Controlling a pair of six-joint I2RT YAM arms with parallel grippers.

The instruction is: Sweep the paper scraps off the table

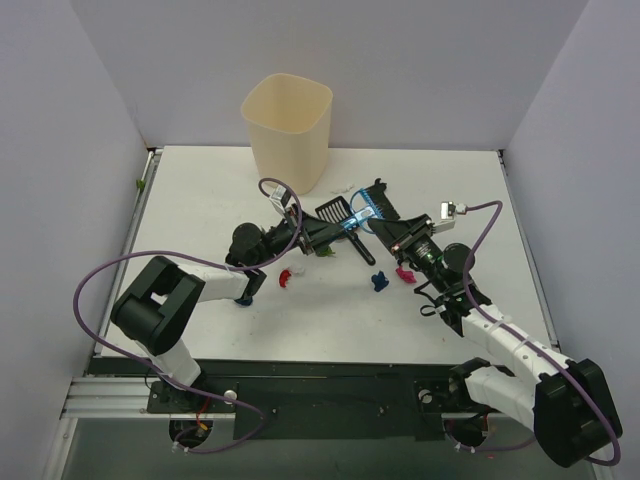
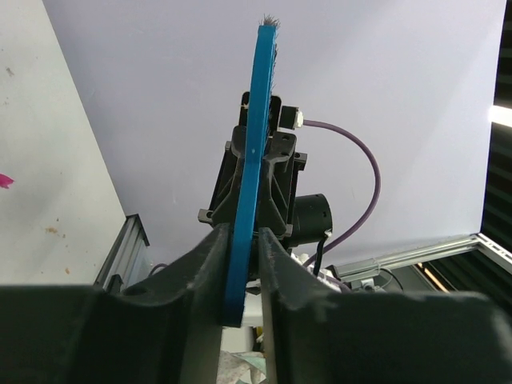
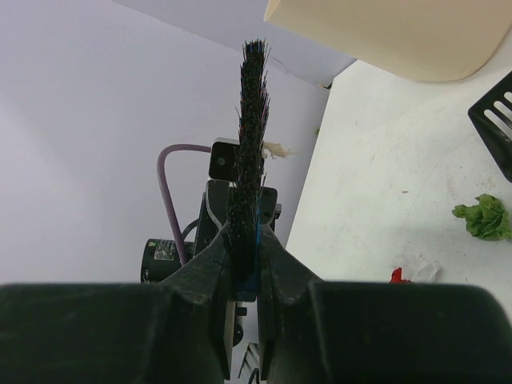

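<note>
Tiny red, green, blue and magenta paper scraps (image 1: 378,281) lie scattered on the white table (image 1: 200,200).

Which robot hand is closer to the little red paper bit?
Left. The left gripper sits just beyond the red scrap; the right gripper is farther right, across the brush.

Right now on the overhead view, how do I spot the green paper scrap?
Find the cream bin at the back of the table; a black slotted scoop lies just in front of it. The green scrap sits just on the near side of the scoop. It is the only green wad by the scoop; its red neighbour lies further left.
</note>
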